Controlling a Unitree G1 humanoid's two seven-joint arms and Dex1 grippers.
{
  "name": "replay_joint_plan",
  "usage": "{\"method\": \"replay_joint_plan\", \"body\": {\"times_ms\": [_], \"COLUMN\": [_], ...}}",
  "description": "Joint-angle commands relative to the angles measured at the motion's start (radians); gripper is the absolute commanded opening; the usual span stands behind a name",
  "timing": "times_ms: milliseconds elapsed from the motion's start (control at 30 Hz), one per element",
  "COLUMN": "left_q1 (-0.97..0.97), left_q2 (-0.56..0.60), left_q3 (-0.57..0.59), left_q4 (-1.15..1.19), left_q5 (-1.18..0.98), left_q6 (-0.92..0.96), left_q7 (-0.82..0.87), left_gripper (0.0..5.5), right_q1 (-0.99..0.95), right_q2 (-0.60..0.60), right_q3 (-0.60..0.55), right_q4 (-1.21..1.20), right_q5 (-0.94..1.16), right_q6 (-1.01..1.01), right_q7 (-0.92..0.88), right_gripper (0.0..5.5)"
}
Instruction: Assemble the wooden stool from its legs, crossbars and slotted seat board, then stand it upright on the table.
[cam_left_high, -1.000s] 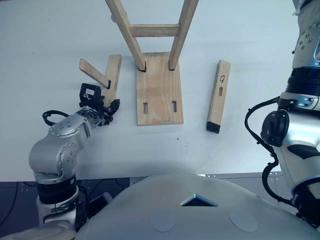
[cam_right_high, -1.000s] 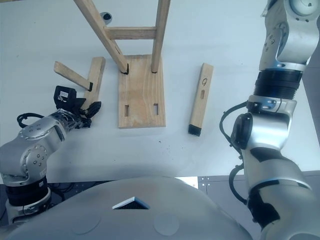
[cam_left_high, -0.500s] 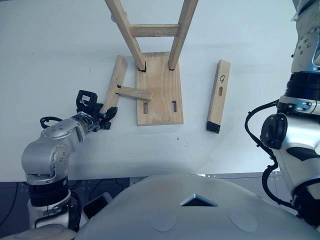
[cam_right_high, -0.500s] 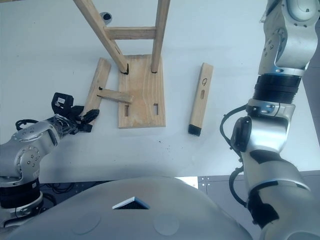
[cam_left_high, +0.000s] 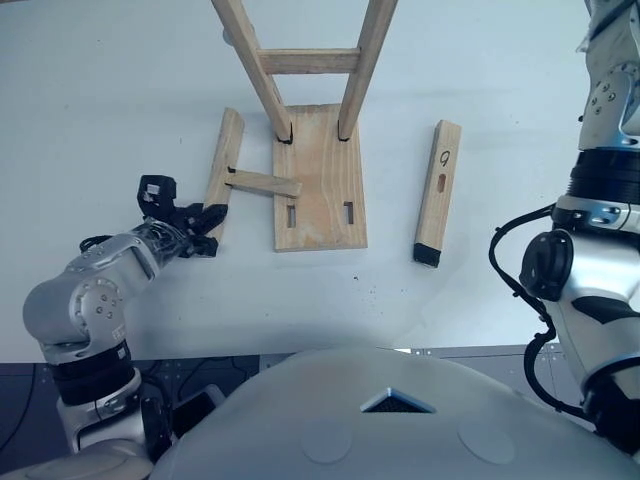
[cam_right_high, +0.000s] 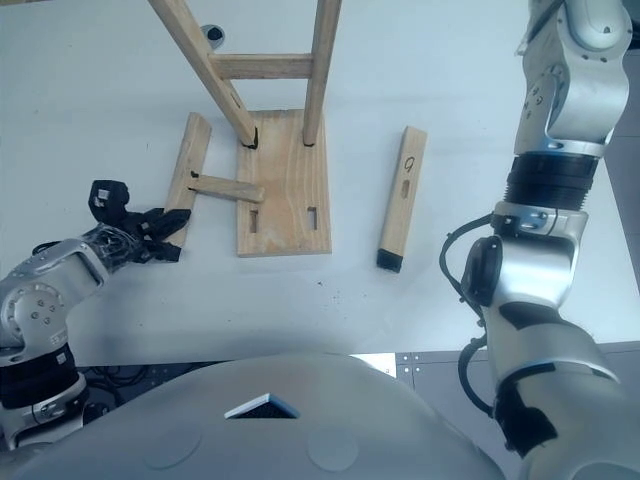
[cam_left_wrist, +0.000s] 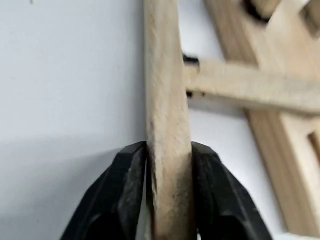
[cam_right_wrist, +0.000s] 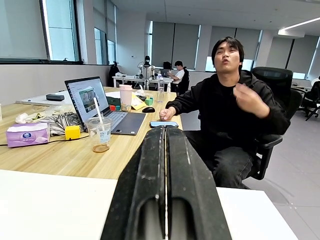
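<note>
Item: pale rectangular wooden slotted seat board (cam_left_high: 318, 190), flat at frame centre on the white table (cam_left_high: 100, 90). Its two far slots are filled by a pale wooden leg pair (cam_left_high: 305, 62) joined by a rung and rising out of the top edge; the two near slots are vacant. Item: pale wooden loose leg (cam_left_high: 222, 160) with a short crossbar (cam_left_high: 263, 184) pegged into its side, lying just left of the board. Change: a second ago the crossbar pointed away to the upper left. The piece is now turned over, with the crossbar pointing right, its free end resting on the board's left edge, and the leg nearly parallel to the board. Judged: faced the right way for joining, not yet fitted. Left gripper (cam_left_wrist: 169, 195): black fingers closed narrowly on the loose leg's near end. Right gripper (cam_right_wrist: 166, 190): fingers pressed together, holding nothing, arm raised at the right edge. Item: second pale slotted leg with black foot (cam_left_high: 438, 192), right of the board and apart from it, untouched. Room: broad bare table at left and upper left. The table's near edge lies close below the left gripper, and the standing pair crowds the upper centre.
</note>
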Motion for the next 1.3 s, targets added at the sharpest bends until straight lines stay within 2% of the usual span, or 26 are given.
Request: {"method": "replay_joint_plan", "body": {"times_ms": [33, 167, 300, 400, 500, 533, 667, 833, 900, 967, 1067, 1300], "left_q1": [-0.026, 0.013, -0.080, -0.136, -0.161, -0.158, -0.188, -0.412, -0.478, -0.535, -0.578, -0.588], "left_q2": [-0.004, 0.031, -0.024, -0.055, -0.093, -0.099, -0.098, -0.192, -0.220, -0.268, -0.343, -0.372], "left_q3": [0.110, 0.098, 0.289, 0.430, 0.465, 0.448, 0.304, 0.022, -0.044, -0.071, -0.126, -0.135], "left_q4": [0.105, 0.124, 0.177, 0.207, 0.209, 0.198, 0.096, 0.044, 0.054, 0.075, 0.097, 0.111], "left_q5": [-0.058, -0.073, -0.255, -0.540, -0.878, -0.965, -1.286, -1.333, -1.332, -1.333, -1.333, -1.333], "left_q6": [0.027, 0.004, 0.063, 0.093, 0.019, -0.011, -0.173, -0.327, -0.357, -0.381, -0.412, -0.405], "left_q7": [-0.014, -0.065, -0.051, -0.051, -0.021, 0.001, 0.119, 0.248, 0.263, 0.267, 0.300, 0.329], "left_gripper": [1.00, 0.99, 0.99, 0.99, 0.99, 0.99, 0.99, 0.99, 0.99, 0.99, 0.99, 0.99], "right_q1": [-0.043, -0.057, -0.065, -0.084, -0.130, -0.145, -0.206, -0.257, -0.267, -0.270, -0.269, -0.317], "right_q2": [-0.029, -0.036, -0.035, -0.033, -0.027, -0.028, -0.046, -0.043, -0.034, -0.038, -0.043, -0.015], "right_q3": [-0.001, 0.003, 0.000, -0.019, -0.073, -0.084, -0.120, -0.138, -0.126, -0.126, -0.148, -0.169], "right_q4": [0.046, 0.080, 0.090, 0.125, 0.191, 0.209, 0.237, 0.239, 0.201, 0.161, 0.224, 0.284], "right_q5": [-0.004, -0.012, -0.006, 0.045, 0.203, 0.247, 0.427, 0.595, 0.639, 0.707, 0.752, 0.754], "right_q6": [-0.001, -0.009, -0.003, 0.033, 0.152, 0.187, 0.365, 0.559, 0.620, 0.707, 0.766, 0.762], "right_q7": [0.021, 0.037, 0.047, 0.105, 0.275, 0.327, 0.549, 0.742, 0.787, 0.853, 0.897, 0.812], "right_gripper": [0.00, 0.00, 0.00, 0.00, 0.00, 0.00, 0.58, 1.59, 2.00, 2.46, 2.79, 2.80]}}
